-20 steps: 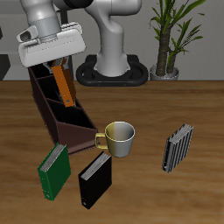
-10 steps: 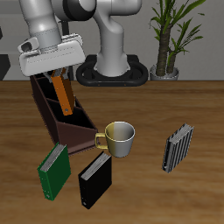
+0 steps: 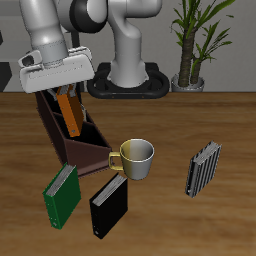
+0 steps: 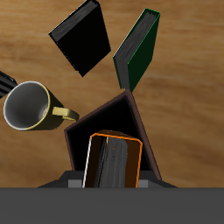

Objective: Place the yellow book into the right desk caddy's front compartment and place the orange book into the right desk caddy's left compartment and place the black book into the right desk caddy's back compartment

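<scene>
Exterior view: the jaws (image 3: pixel 66 93) hang above the right desk caddy (image 3: pixel 75 134), pinching the top edge of the orange book (image 3: pixel 69 112). That book stands upright, slightly tilted, with its lower part inside the caddy; the compartment it occupies cannot be determined. The caddy is a long dark maroon box standing toward the back of the desk (image 3: pixel 180 130), its slanted low end pointing at the front edge. The black book (image 3: pixel 108 206) stands upright near the desk's front edge, just beside the green book (image 3: pixel 62 193). A cup (image 3: pixel 135 158) with a yellow handle stands just right of the caddy's low end, behind the black book. A striped book (image 3: pixel 202 168) lies well apart from the others. The yellow book cannot be identified in either view.

Wrist view: the orange book (image 4: pixel 112 161) appears edge-on between the caddy walls (image 4: pixel 114 118), with the black book (image 4: pixel 80 37), green book (image 4: pixel 138 46) and cup (image 4: pixel 31 107) beyond.
</scene>
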